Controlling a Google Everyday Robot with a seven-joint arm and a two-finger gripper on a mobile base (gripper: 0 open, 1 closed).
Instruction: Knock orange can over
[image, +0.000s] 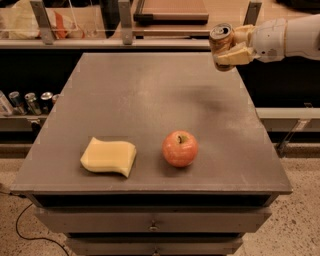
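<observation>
The orange can (220, 44) is small, orange-gold with a silver top. It is held in the air above the far right part of the grey table (150, 100), tilted slightly. My gripper (231, 46) comes in from the right on a white arm (285, 37) and is shut on the can, its cream fingers (235, 56) wrapped around the can's side. The can's shadow lies on the table below it.
A red apple (180, 148) sits near the table's front middle. A yellow sponge (109, 157) lies to its left. A row of silver and dark cans (27, 102) stands on a shelf at the left. A shelf with clutter runs behind the table.
</observation>
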